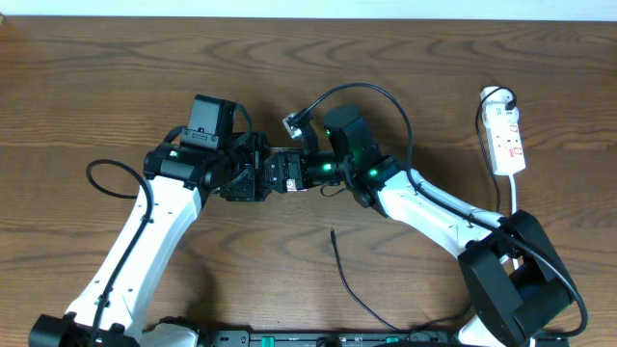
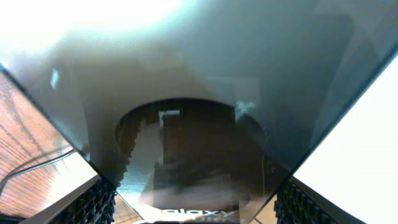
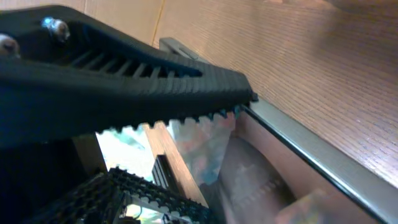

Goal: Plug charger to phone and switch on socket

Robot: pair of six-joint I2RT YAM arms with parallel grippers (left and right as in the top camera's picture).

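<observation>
**Item: the phone** [image 2: 199, 93]. Glossy brownish slab with "Galaxy" lettering at its near end. It was held off the table at mid-table, where the two arms met, and was largely hidden from overhead.

**Left gripper** [image 2: 194, 204]. Clamped on the phone. The ribbed fingers [image 2: 93, 202] pressed its two side edges, and the slab filled the left wrist view.

**Right gripper** [image 3: 205, 149]. Toothed upper finger [image 3: 130, 81] lay across the phone's metal edge, with the lower finger a wide gap beneath it. Whether it gripped the slab could not be told.

**The charger** [image 1: 349, 280]. Thin black cable lying loose on the table, with the plug tip nearest the arms. It was well apart from the phone and held by neither claw.

**The socket** [image 1: 506, 135]. White strip with red marks at the table's right edge, far from both grippers. Its white cord [image 1: 514, 198] trailed toward the right arm's base.

**The table** [image 1: 96, 87]. Dark wood grain, with a pale strip of wall along the top.
</observation>
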